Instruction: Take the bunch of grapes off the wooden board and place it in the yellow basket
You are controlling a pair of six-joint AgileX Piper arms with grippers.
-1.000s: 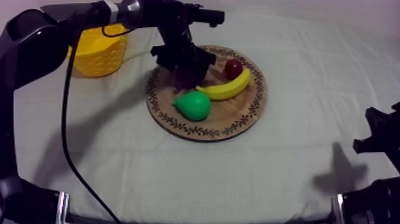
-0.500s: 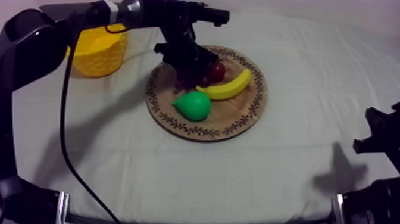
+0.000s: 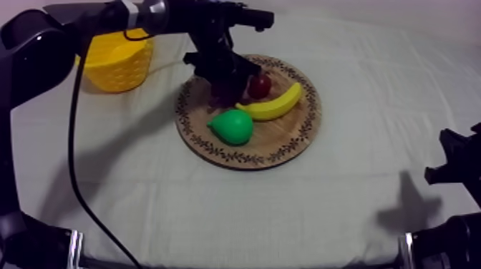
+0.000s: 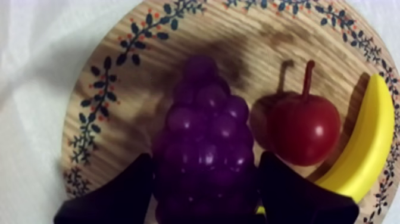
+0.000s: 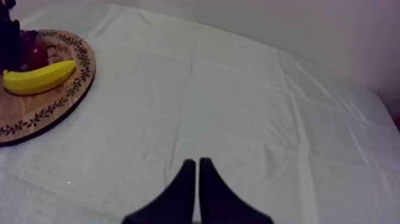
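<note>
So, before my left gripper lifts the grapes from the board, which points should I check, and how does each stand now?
1. Fingers of the left gripper against both sides of the bunch of grapes: ok.
2. Small red fruit apart from the grapes: cannot tell, it lies very close.
3. Yellow basket upright beside the wooden board: ok.
4. Right gripper shut, away from the board: ok.

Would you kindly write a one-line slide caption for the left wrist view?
Left gripper closed round the bunch of grapes on the wooden board, beside the small red fruit and banana.
</note>
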